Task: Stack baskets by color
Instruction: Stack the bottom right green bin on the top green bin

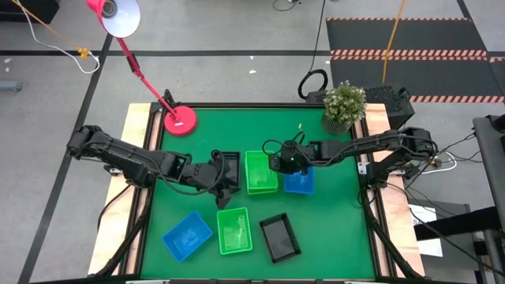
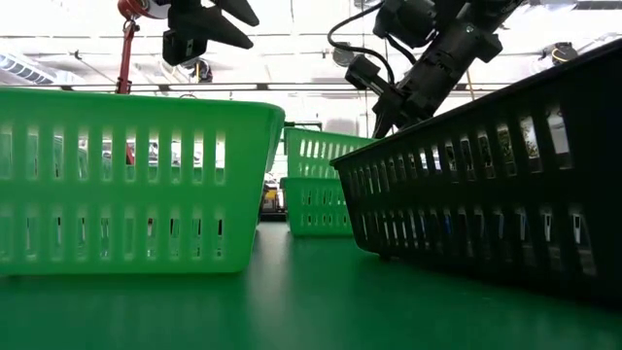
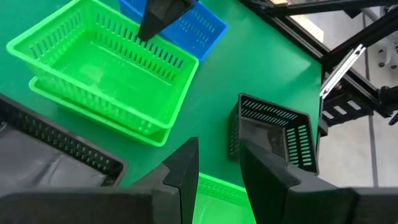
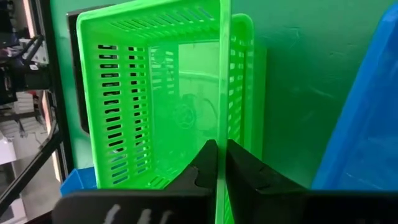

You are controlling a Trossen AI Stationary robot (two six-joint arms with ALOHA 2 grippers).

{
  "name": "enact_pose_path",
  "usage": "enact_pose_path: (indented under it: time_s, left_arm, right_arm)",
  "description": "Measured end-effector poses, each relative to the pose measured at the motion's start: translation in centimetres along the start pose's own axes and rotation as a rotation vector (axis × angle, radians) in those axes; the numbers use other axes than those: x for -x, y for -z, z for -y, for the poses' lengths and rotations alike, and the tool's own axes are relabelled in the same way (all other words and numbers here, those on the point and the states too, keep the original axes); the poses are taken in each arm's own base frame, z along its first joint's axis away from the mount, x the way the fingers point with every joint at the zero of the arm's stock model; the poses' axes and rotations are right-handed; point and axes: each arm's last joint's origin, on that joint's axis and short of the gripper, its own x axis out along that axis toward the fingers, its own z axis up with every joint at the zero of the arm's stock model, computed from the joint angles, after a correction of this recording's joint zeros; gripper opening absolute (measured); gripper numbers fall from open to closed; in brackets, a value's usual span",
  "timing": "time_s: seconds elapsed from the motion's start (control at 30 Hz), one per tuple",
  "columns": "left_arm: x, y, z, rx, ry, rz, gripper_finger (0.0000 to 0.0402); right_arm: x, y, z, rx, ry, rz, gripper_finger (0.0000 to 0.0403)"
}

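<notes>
From above, the right gripper (image 1: 278, 163) is sitting at the right wall of the green stack (image 1: 260, 173) in the middle of the bench (image 1: 339, 229), with a blue basket (image 1: 300, 181) just beside it; the stack's long axis is running away from the front edge. The left gripper (image 1: 223, 187) is hanging beside the black stack (image 1: 226, 167), just left of the green one. Nearer the front, a blue basket (image 1: 188, 235), a green basket (image 1: 233, 230) and a black basket (image 1: 279, 237) are lying apart, each with its long axis skewed differently. From table height, the loose green basket (image 2: 126, 180) and black basket (image 2: 496, 185) are filling the foreground, the green stack (image 2: 321, 190) is showing between them, and both arms are coming down from above. In the left wrist view, the left gripper (image 3: 217, 171) is holding its jaws partly open on nothing, beside the black stack (image 3: 56, 146). In the right wrist view, the right gripper (image 4: 222, 163) is pinching the thin wall of the upper green basket (image 4: 155, 93), jaws nearly closed on it; that basket is sitting skewed in the lower one (image 4: 245, 81). The risk, as I judge it: a one-wall pinch is letting the basket swing or slip, and the skew could jam it or drag the lower basket along.
</notes>
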Motion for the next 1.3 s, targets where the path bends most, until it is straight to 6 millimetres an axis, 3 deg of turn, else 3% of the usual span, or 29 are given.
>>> enact_pose_path:
  time_s: [0.97,1.3]
  left_arm:
    - [0.01,0.25,-0.24,-0.004,-0.025,-0.025,0.0115]
    - [0.01,0.25,-0.25,0.006,-0.027,-0.025,0.0115]
  right_arm:
    - [0.03,-0.28,0.37,-0.073,0.040,0.074,0.0020]
    - [0.09,-0.24,0.36,-0.077,0.039,0.070,0.0097]
